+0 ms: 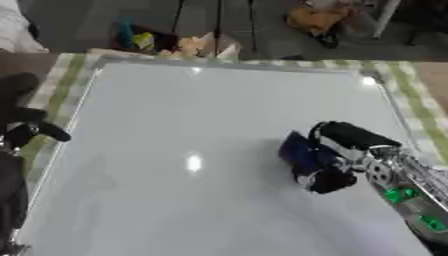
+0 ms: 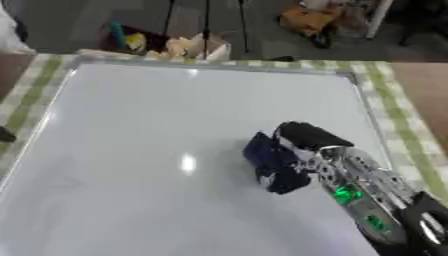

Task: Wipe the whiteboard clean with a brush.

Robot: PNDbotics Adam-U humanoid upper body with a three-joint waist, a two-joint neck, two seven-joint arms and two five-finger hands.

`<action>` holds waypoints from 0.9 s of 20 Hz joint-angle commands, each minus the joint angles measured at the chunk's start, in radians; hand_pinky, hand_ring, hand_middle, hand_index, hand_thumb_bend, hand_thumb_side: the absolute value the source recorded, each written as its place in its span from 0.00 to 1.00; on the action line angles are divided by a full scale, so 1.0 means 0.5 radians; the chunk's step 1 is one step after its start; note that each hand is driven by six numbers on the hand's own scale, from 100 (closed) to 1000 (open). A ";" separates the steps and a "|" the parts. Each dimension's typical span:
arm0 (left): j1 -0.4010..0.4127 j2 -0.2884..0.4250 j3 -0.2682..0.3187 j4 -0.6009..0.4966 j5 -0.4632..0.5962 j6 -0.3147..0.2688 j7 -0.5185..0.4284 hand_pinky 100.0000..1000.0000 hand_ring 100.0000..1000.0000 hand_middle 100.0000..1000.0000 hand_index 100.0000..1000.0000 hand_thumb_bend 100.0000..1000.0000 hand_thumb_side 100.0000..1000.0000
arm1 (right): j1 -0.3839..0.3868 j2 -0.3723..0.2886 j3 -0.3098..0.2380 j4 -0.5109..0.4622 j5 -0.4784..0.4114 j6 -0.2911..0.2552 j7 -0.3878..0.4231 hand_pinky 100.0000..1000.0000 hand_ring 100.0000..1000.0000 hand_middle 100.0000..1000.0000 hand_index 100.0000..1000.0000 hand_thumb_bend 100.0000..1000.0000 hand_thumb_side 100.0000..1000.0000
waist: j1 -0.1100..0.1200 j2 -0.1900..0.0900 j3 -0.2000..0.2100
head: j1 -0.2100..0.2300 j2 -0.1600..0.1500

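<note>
Left eye view: right hand (image 1: 337, 162) fingers seemingly curled round the dark-blue brush (image 1: 297, 150), pressed on the whiteboard (image 1: 175, 130).

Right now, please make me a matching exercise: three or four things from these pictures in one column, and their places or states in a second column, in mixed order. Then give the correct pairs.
Column one:
1. whiteboard
2. dark blue brush
3. right robot hand
4. left robot hand

Column two:
A. at the left edge of the board, holding nothing
B. lies flat on a green checked cloth
C. pressed on the board's right part, under a hand
D. fingers curled round the wiping tool

Pairs: 1-B, 2-C, 3-D, 4-A
</note>
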 commanded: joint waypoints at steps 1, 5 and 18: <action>-0.013 0.020 -0.005 -0.036 0.003 0.002 -0.002 0.39 0.89 0.77 0.57 0.00 0.98 | -0.012 -0.078 -0.065 0.005 0.009 0.203 0.148 0.58 0.72 0.54 0.15 0.00 0.24 | 0.004 -0.037 -0.001 | -0.006 -0.034; -0.014 0.019 -0.006 -0.036 0.003 0.002 -0.003 0.39 0.89 0.77 0.57 0.00 0.98 | -0.010 -0.096 -0.097 0.039 0.000 0.230 0.130 0.58 0.72 0.54 0.16 0.00 0.24 | 0.007 -0.038 0.001 | -0.008 -0.032; -0.019 0.018 -0.005 -0.036 0.003 0.000 -0.005 0.39 0.89 0.77 0.57 0.00 0.97 | -0.005 -0.130 -0.214 0.176 -0.030 0.311 0.053 0.58 0.72 0.54 0.15 0.00 0.24 | 0.006 -0.041 0.017 | 0.005 -0.024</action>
